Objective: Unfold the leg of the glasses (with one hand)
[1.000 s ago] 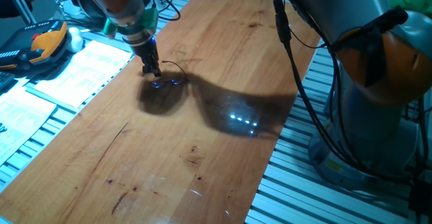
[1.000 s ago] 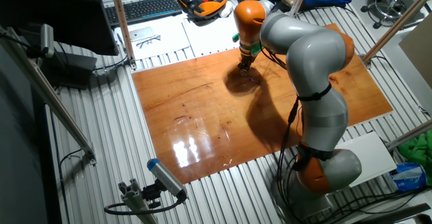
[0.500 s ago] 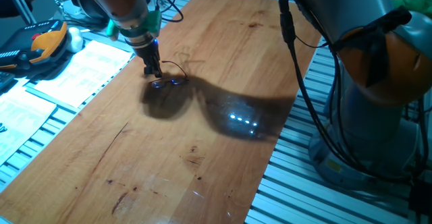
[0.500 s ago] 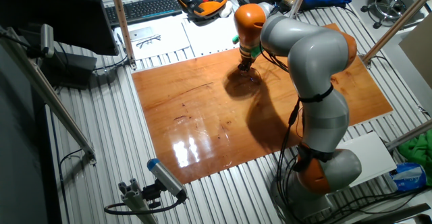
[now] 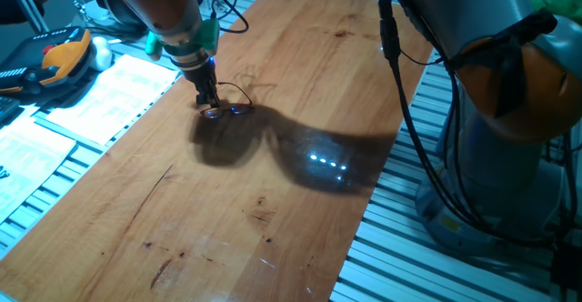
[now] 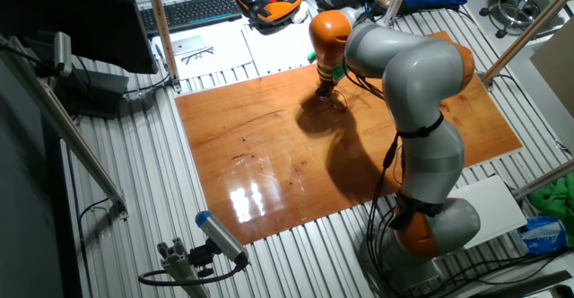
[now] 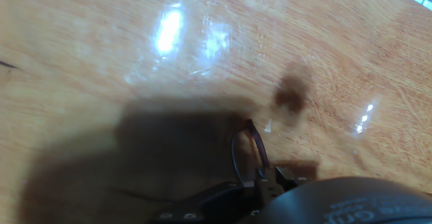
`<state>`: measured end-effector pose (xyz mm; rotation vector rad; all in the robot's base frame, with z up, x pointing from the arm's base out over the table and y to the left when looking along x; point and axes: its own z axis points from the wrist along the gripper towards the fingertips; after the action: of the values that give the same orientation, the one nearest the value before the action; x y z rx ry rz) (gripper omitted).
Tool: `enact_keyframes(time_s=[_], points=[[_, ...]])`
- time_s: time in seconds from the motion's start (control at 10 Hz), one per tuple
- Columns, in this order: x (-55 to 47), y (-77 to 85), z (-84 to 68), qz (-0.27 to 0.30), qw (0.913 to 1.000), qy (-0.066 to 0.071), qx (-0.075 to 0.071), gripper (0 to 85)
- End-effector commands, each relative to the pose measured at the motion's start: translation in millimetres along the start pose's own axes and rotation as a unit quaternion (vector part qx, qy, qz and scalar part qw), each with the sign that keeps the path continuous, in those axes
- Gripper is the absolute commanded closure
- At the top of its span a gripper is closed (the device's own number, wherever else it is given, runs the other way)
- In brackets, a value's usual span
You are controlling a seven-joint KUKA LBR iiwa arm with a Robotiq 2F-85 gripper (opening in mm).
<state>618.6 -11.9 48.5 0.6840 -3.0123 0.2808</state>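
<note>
The glasses (image 5: 228, 109) lie on the wooden table (image 5: 273, 184), a thin wire frame with two small lenses and a leg that loops up behind them. My gripper (image 5: 209, 102) points down at their left end, fingers slightly open at the frame there. The other fixed view shows the gripper (image 6: 325, 91) over the glasses (image 6: 335, 101) near the table's far edge. Seen from the hand view, one oval lens (image 7: 246, 154) stands just ahead of the gripper (image 7: 272, 178), and the wire runs in between the fingertips. The rest of the frame is hidden beneath the hand.
White paper sheets (image 5: 102, 91) and an orange-black handheld controller (image 5: 56, 58) lie left of the table. A keyboard (image 6: 192, 11) sits beyond the far edge. The arm's bulky base (image 6: 430, 226) and a black cable (image 5: 405, 111) stand along the right side.
The hand has shifted slightly to the right and leaned a little. The glasses remain at about the same spot under the fingertips.
</note>
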Motion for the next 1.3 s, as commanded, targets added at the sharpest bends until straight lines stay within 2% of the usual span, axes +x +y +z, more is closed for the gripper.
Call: enact_keyframes(time_s=[0.0, 0.7, 1.2], points=[[0.2, -0.4, 0.1, 0.0, 1.0, 0.0, 0.001, 51.0], [0.2, 3.0, 7.2, 0.003, 1.0, -0.007, 0.005, 51.0], [0.1, 2.8, 8.7, -0.001, 1.0, -0.005, 0.005, 51.0]])
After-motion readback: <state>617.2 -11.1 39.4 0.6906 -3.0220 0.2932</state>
